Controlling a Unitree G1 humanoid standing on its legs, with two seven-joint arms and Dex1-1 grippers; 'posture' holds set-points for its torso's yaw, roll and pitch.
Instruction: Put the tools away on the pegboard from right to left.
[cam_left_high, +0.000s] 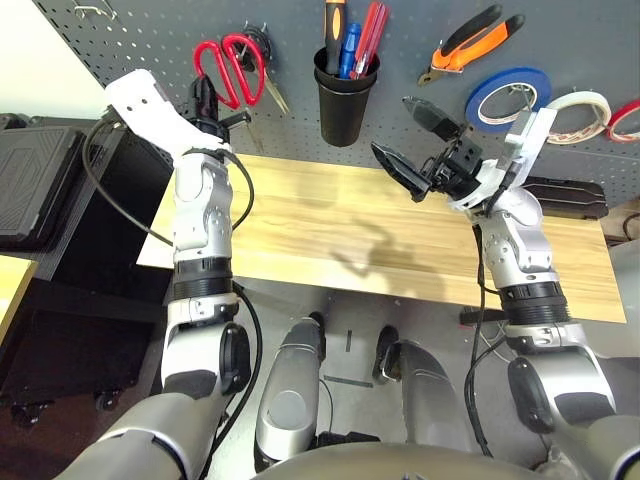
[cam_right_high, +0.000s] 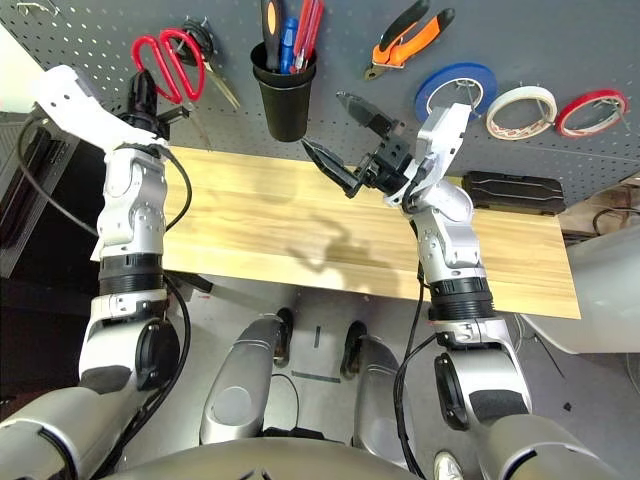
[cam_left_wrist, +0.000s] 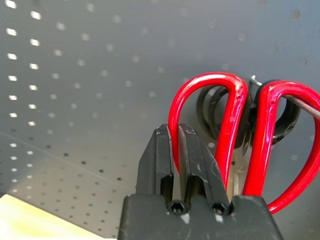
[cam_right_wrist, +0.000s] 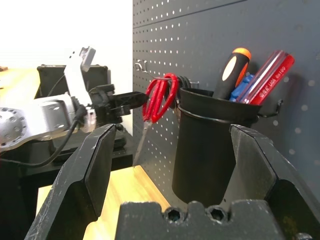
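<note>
The red-handled scissors hang at the left of the dark grey pegboard, on a hook in front of black-handled scissors. My left gripper is shut on one red handle loop. A screwdriver with an orange-and-black handle stands in the black cup. To the right hang the orange-and-black pliers and the cream-white tape roll. My right gripper hovers open and empty above the table, just right of the cup.
A blue tape roll and a red one hang beside the cream roll. The wooden table lies below the board, with a black box at its right rear. A black case sits off the table's left end.
</note>
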